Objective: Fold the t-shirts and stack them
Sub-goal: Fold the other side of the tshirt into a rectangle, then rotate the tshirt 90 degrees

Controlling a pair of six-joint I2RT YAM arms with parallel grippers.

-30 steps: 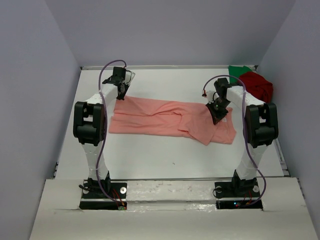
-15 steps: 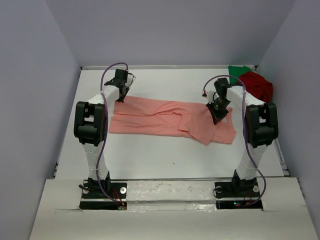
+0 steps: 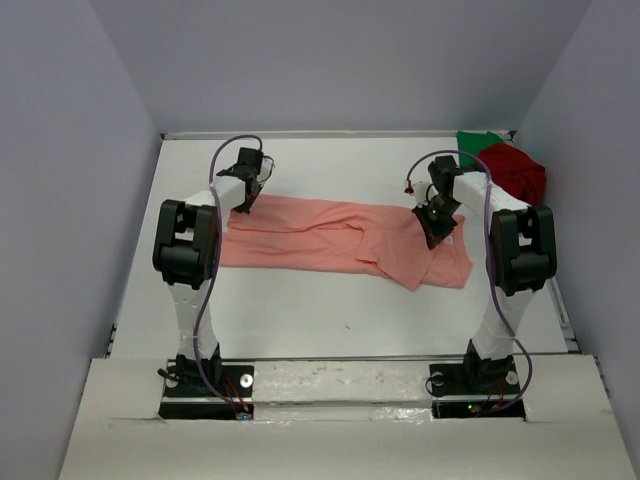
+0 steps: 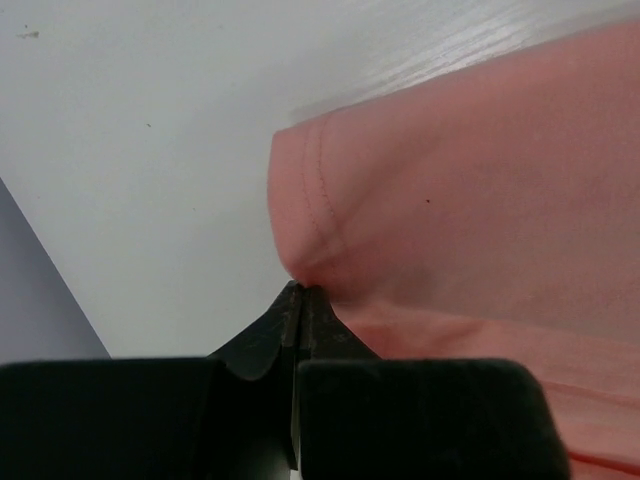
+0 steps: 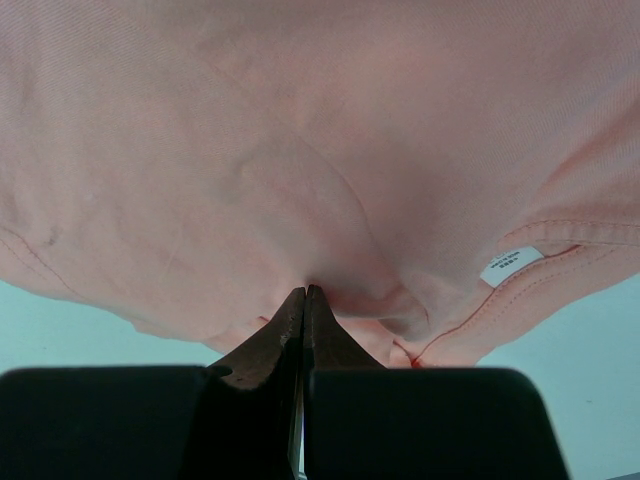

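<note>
My left claw (image 4: 301, 292) is pressed together with its tips coming down at a hemmed corner of the salmon-pink t-shirt (image 3: 330, 235). The right claw (image 5: 304, 292) is closed too, but pinching a puckered fold of the same shirt near its label (image 5: 511, 262). Outward from there, the shirt lies flat on the bench (image 3: 330, 310) with its long axis running left to right. The left claw is at the far-left corner, not holding it yet, and the right claw holds the right end, so I judge any fold has to carry one end along that axis toward the other. Only the right wrist view shows the pinch. Only the top view shows the shirt's full lie, and the dark red t-shirt (image 3: 515, 170) and green t-shirt (image 3: 478, 143) heaped at the far right corner, nearer my right arm.
</note>
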